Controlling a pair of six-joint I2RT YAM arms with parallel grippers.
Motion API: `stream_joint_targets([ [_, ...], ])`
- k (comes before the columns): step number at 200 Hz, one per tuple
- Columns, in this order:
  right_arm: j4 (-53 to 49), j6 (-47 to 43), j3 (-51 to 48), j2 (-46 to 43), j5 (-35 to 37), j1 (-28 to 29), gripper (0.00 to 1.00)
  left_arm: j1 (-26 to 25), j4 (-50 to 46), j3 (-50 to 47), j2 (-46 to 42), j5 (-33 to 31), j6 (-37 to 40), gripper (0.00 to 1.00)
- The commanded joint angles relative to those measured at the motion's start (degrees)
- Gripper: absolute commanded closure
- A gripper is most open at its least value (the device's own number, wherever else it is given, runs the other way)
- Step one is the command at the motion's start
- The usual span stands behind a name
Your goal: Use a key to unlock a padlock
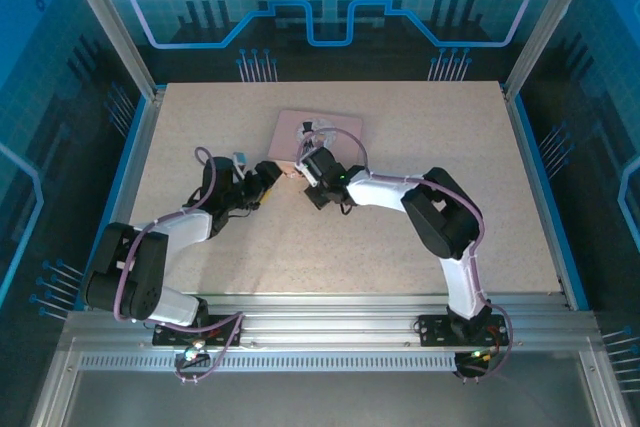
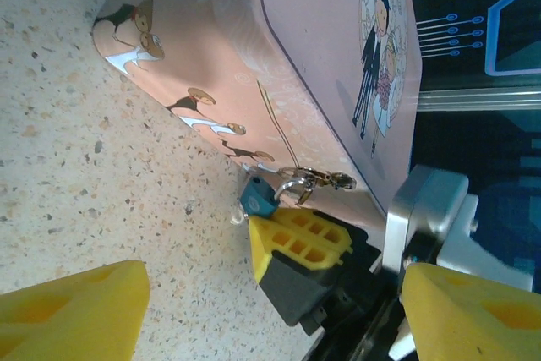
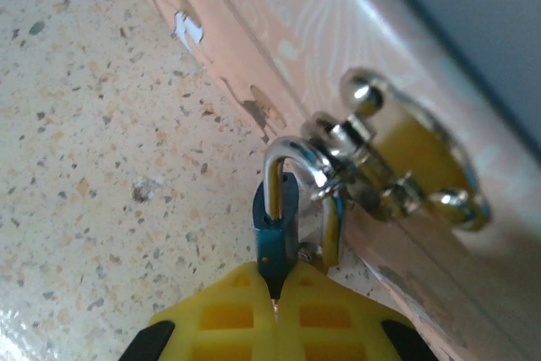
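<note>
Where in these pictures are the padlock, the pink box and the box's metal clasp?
padlock (image 3: 277, 238): right wrist view, on its blue body.
pink box (image 2: 321, 40): left wrist view, on the plain pink part of its top face.
metal clasp (image 3: 359, 141): right wrist view, on its shiny middle piece.

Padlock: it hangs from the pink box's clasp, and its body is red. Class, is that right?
No: the padlock has a blue body, not red, as the right wrist view shows. It does hang from the clasp of the pink box.

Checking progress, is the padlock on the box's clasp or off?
On: the padlock's shackle loops through the pink box's metal clasp.
</note>
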Motion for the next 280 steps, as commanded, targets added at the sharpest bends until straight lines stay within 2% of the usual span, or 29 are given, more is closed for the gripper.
stream_joint_targets([
  [1,-1.1,-6.4,-3.5,-4.1,-3.6,-0.7,1.00,1.1,-0.6,0.3,-1.1,1.6,1.8,0.20],
  [36,-6.9,-16.1,-2.6,-6.4,-7.9,-0.8,1.00,2.1,-1.2,2.3,0.2,2.5,2.2,0.20],
  [83,-16.7,-25.8,1.1,-5.9,-8.3,-0.6,1.00,2.8,-1.3,3.9,1.7,3.0,2.6,0.20],
  [95,-17.7,-28.3,1.3,-5.8,-6.5,0.0,1.00,2.9,-1.5,4.2,1.9,3.0,2.8,0.20],
  [142,-17.6,-38.0,1.8,-5.5,-3.6,1.9,1.00,4.4,-4.1,5.5,2.6,1.8,4.9,0.20],
  [190,-17.3,-40.6,2.8,-6.0,-4.0,2.1,1.00,5.9,-10.9,11.1,5.6,-2.2,10.3,0.19],
  [250,-14.8,-44.5,1.8,-5.6,-3.0,2.9,1.00,4.0,-7.0,17.7,16.5,3.9,8.4,0.20],
  [280,-13.2,-49.1,2.7,-5.1,-3.1,4.3,1.00,2.6,-4.5,17.4,18.4,4.2,6.8,0.20],
])
